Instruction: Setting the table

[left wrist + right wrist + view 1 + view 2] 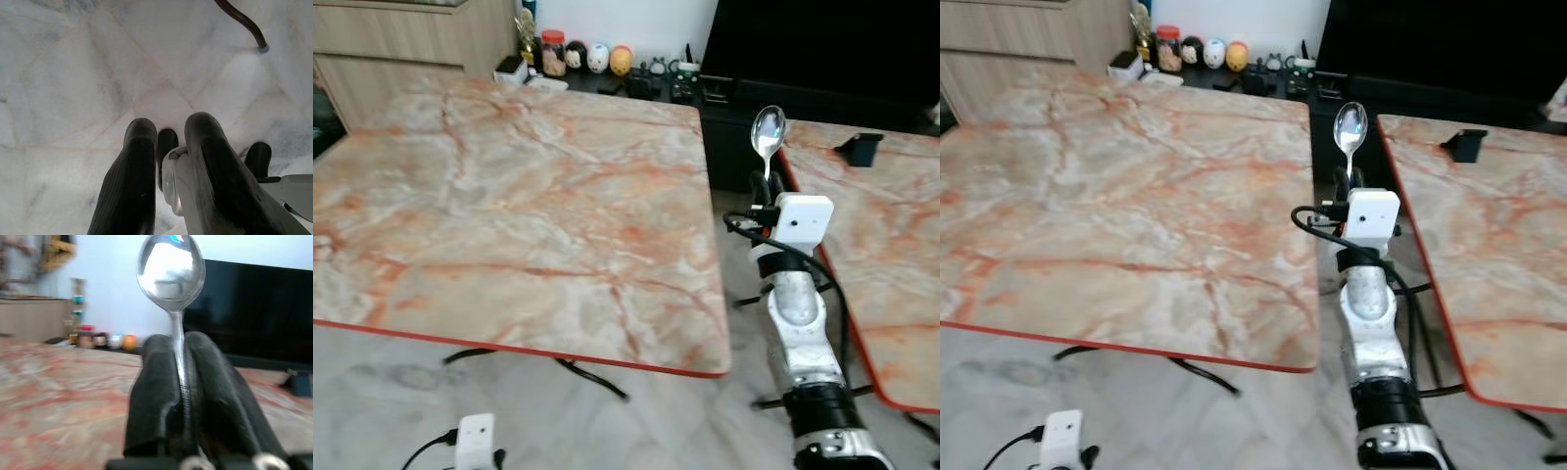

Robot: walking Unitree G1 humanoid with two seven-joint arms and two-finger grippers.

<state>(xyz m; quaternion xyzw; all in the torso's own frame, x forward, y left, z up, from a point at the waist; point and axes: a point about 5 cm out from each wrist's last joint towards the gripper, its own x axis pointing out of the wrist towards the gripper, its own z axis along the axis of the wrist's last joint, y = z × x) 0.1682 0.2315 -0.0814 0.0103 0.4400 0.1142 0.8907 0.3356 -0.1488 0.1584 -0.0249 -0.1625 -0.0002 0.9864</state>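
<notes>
Two marble-topped tables here, a large table [509, 206] off to the left of the right gripper [182, 377] and a second table [891, 255] close on its right, with the gripper raised in the gap between them. Clamped tight on a spoon [769, 132], fingers [156, 396] pressed against the handle from both sides, bowl pointing straight up above the fingertips. Beyond the spoon, a dark screen [822, 39] along the far wall. Farther ahead and to the left, a row of small jars and figurines [578, 57] on a low shelf. On the second table, ahead and right of the gripper, a small black object [859, 149], perhaps a stand, too blurred to name. Down low, the left gripper [168, 156] hanging over the pale stone floor [73, 73], fingers nearly together with a narrow gap, nothing between them.
</notes>
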